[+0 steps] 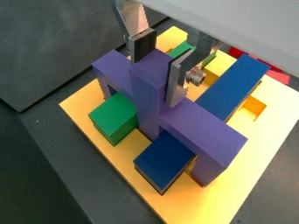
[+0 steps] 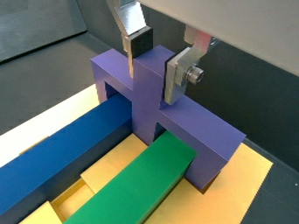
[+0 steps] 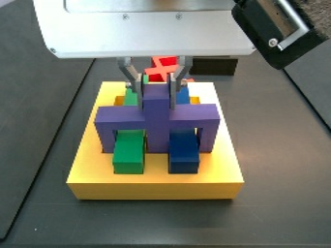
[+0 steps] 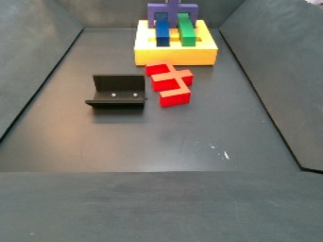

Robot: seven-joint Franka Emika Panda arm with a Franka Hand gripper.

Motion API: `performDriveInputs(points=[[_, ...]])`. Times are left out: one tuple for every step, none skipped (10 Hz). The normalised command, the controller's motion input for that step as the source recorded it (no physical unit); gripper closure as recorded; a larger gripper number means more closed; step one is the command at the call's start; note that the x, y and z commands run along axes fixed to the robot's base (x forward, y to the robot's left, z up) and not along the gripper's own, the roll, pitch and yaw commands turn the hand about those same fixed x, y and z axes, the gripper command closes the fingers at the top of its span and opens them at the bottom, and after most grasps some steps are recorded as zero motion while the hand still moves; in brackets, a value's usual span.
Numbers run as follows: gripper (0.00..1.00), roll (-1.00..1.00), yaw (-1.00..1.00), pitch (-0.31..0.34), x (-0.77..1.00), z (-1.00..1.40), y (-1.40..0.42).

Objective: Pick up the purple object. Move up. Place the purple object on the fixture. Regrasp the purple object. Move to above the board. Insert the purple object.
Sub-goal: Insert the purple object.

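In the side view looking across the floor, you find the fixture (image 4: 116, 93) at centre left, and just right of it the red cross-shaped block (image 4: 169, 84); the two stand apart. Further back, at top centre, lies the yellow board (image 4: 176, 55). The purple object (image 3: 157, 118) stands upright on the board in both side views, its wide bar bridging a green block (image 3: 128, 151) and a dark-blue bar (image 3: 184, 152). Your gripper (image 2: 156, 59) sits directly above it, and in both wrist views the silver fingers (image 1: 179, 77) flank the raised central stub. The plates look pressed against the stub's sides, so the jaws appear clamped on it.
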Motion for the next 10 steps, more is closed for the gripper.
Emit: performDriveInputs(points=[[1.0, 0.0, 0.0, -0.06, -0.06, -0.23, 0.0], [1.0, 0.03, -0.06, -0.043, -0.17, -0.2, 0.06], [1.0, 0.08, -0.04, -0.014, -0.23, -0.05, 0.07], [1.0, 0.22, -0.01, 0.0, -0.23, -0.03, 0.07], [1.0, 0.13, -0.07, -0.01, -0.12, -0.17, 0.0], [1.0, -0.01, -0.07, -0.061, 0.0, -0.44, 0.0], [1.0, 0.0, -0.04, -0.124, 0.0, -0.7, -0.02], [1.0, 0.0, -0.04, -0.213, 0.0, -0.84, -0.01], [1.0, 0.0, -0.05, -0.219, 0.0, -0.82, 0.0], [1.0, 0.02, -0.01, -0.171, -0.03, -0.62, 0.0]])
